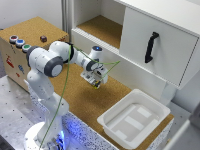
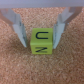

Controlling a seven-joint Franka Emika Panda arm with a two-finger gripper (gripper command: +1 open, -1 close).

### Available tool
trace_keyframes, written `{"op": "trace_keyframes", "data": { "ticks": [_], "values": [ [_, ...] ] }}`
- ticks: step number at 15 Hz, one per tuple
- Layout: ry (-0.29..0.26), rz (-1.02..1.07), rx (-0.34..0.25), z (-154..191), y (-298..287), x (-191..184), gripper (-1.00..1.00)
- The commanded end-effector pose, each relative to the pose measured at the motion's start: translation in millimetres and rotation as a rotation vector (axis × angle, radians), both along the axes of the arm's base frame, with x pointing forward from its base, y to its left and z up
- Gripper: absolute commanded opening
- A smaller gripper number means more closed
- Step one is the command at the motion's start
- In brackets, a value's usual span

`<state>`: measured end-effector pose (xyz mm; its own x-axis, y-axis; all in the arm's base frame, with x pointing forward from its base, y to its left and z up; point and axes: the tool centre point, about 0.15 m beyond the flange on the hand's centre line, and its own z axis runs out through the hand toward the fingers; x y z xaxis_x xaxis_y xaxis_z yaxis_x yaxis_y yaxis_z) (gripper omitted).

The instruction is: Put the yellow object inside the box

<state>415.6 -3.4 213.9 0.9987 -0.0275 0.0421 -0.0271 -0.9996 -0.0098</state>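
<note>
The yellow object (image 2: 42,42) is a small yellow cube with black marks on its faces, and it rests on the cork surface. In the wrist view my gripper (image 2: 41,46) is open and stands astride it. One fingertip (image 2: 21,39) is on each side, with a small gap between the left finger only and the cube. In the exterior view my gripper (image 1: 95,80) hangs low over the cork mat (image 1: 85,100), and the cube shows just below its fingers. The box (image 1: 111,120), a shallow white bin with a ridged floor, stands at the exterior view's lower right, well apart from the gripper.
A cork-topped wooden box (image 1: 30,30) with coloured buttons stands at the exterior view's left. A white cabinet (image 1: 160,45) with a black handle (image 1: 151,47) stands behind the mat. A yellow-green cable (image 1: 65,85) runs along the arm.
</note>
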Motion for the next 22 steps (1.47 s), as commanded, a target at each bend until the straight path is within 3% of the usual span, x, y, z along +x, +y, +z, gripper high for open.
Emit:
{"op": "trace_keyframes", "data": {
  "ticks": [1,7,11,16,19,22],
  "values": [
    [0.007,-0.030,-0.048,3,-13,1,-1.00],
    [-0.115,0.001,-0.037,51,-24,23,-1.00],
    [-0.221,-0.099,-0.084,107,-99,36,-1.00],
    [-0.275,-0.310,-0.129,150,-225,21,-1.00],
    [-0.245,-0.404,-0.112,156,-300,4,-1.00],
    [-0.174,-0.401,-0.063,148,-347,-8,-1.00]
  ]
}}
